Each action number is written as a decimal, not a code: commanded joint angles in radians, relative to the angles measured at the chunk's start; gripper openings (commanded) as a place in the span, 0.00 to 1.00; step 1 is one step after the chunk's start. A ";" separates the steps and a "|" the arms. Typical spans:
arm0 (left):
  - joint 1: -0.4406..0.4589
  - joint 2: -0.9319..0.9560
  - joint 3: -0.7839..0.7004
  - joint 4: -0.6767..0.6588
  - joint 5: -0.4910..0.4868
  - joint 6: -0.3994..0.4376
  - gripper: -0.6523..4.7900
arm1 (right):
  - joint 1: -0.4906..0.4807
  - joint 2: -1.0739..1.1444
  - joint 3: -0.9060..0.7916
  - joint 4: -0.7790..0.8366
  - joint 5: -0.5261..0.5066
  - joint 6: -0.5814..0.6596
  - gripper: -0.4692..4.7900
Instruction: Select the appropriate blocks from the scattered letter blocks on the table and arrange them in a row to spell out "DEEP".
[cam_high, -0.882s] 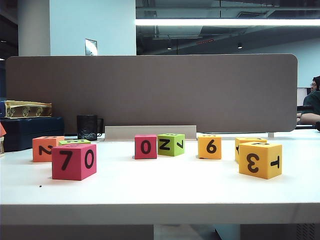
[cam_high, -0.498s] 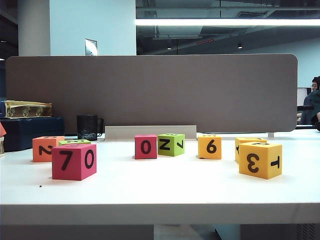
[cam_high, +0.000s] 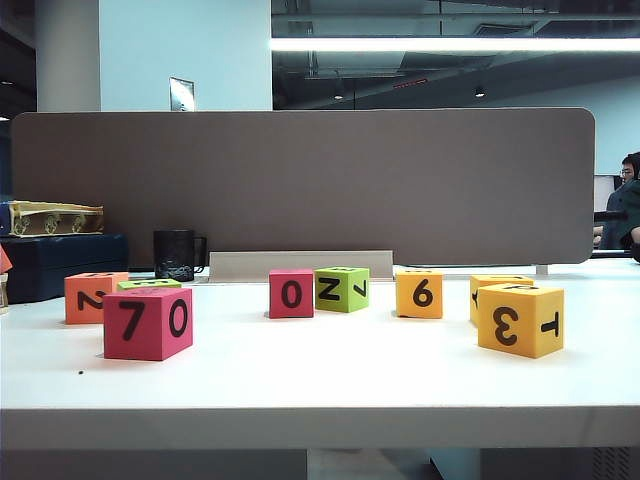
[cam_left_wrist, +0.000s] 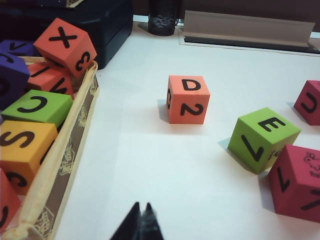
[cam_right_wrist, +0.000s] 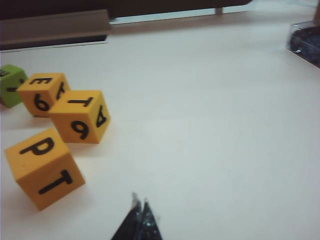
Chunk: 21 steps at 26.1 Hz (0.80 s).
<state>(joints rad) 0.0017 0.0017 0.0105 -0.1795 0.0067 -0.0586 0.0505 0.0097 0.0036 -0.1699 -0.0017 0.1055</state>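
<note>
Left wrist view: basket (cam_left_wrist: 75, 125) beside blocks (cam_left_wrist: 187, 99)

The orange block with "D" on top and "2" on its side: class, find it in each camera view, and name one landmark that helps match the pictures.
Exterior view: orange block at the far left of the table, behind the large red block.
Left wrist view: orange block mid-picture, standing alone, "D" up; left gripper shut, well short of it.
Right wrist view: not in it.
Shared landmark: black mug at the table's back edge.

Bright overhead strip light (cam_high: 455, 45), soft block shadows, right wrist view perhaps slightly blurred.
</note>
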 joint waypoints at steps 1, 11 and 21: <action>-0.002 0.001 -0.001 -0.006 -0.005 -0.006 0.11 | 0.002 -0.013 0.000 0.025 -0.039 0.011 0.09; -0.002 0.001 0.003 -0.006 0.066 -0.037 0.11 | 0.002 -0.012 0.037 -0.002 -0.152 0.138 0.09; -0.002 0.001 0.095 -0.021 0.068 -0.094 0.11 | 0.002 -0.007 0.209 -0.047 -0.158 0.158 0.09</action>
<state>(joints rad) 0.0013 0.0021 0.0895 -0.2020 0.0696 -0.1505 0.0509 0.0097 0.1974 -0.2108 -0.1574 0.2581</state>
